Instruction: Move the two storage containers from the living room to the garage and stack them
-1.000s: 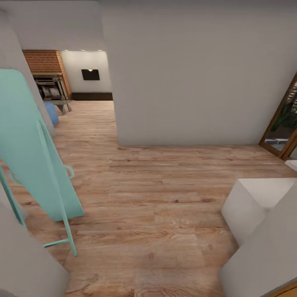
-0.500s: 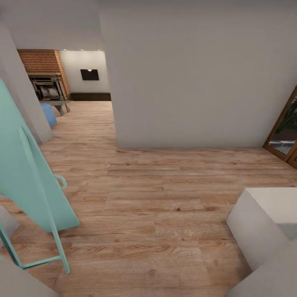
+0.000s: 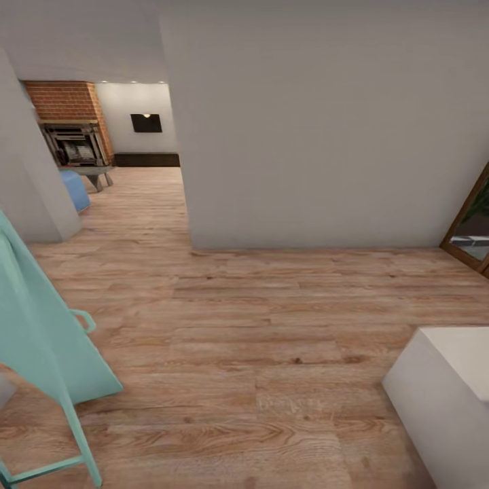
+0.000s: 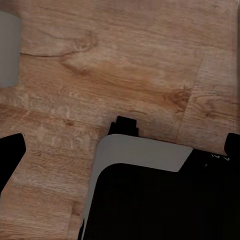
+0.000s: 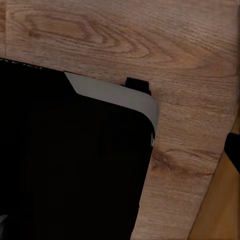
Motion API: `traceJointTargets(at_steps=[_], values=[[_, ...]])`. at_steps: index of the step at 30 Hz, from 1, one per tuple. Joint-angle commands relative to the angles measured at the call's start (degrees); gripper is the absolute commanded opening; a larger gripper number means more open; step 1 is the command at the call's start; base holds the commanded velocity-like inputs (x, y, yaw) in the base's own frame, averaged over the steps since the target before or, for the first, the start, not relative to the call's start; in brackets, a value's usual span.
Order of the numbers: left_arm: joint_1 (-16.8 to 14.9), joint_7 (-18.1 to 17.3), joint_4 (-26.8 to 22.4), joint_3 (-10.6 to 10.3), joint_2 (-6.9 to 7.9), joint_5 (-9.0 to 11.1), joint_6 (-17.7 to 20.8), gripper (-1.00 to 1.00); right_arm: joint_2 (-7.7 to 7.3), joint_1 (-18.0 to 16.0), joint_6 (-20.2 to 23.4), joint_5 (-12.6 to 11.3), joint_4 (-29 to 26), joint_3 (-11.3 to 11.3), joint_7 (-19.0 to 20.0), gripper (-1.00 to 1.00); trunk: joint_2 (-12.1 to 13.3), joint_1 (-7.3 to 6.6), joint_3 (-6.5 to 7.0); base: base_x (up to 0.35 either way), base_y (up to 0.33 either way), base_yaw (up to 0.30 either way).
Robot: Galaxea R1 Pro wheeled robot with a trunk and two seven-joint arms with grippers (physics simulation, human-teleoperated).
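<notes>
I see the living room's red brick chimney [image 3: 64, 100] beyond the light wood plank floor [image 3: 258, 326]; I cannot tell either claw's state.

Light wood plank floor [image 3: 258, 326] runs past a white wall [image 3: 305, 136] toward a brick chimney [image 3: 64, 100].

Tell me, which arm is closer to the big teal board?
Left, probably. The teal board stands on the robot's left; the white block sits on its right.
</notes>
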Motion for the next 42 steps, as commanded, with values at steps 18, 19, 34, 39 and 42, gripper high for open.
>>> traceJointTargets(at_steps=[18, 19, 34, 39, 42], values=[[0.0, 0.1, 0.0, 0.2, 0.0, 0.3, 0.2, 1.0, 0.1, -0.1, -0.1, -0.6, 0.2, 0.5, 0.2, 1.0, 0.0, 0.03, -0.05, 0.322, 0.0, 0.038], [0.0, 0.1, 0.0, 0.2, 0.0, 0.3, 0.2, 1.0, 0.09, -0.1, -0.1, -0.6, 0.2, 0.5, 0.2, 1.0, 0.0, 0.03, -0.05, 0.322, 0.0, 0.242], [-0.1, 0.1, 0.0, 0.2, 0.0, 0.3, 0.2, 1.0, 0.03, -0.1, -0.3, -0.6, 0.1, 0.4, 0.2, 1.0, 0.0, 0.03, -0.05, 0.322, 0.0, 0.153], [0.0, 0.1, 0.0, 0.2, 0.0, 0.3, 0.2, 1.0, 0.03, -0.1, -0.3, -0.6, 0.1, 0.4, 0.2, 1.0, 0.0, 0.03, -0.05, 0.322, 0.0, 0.002], [-0.1, 0.1, 0.0, 0.2, 0.0, 0.3, 0.2, 1.0, 0.03, -0.1, -0.3, -0.6, 0.1, 0.4, 0.2, 1.0, 0.0, 0.03, -0.05, 0.322, 0.0, 0.0]])
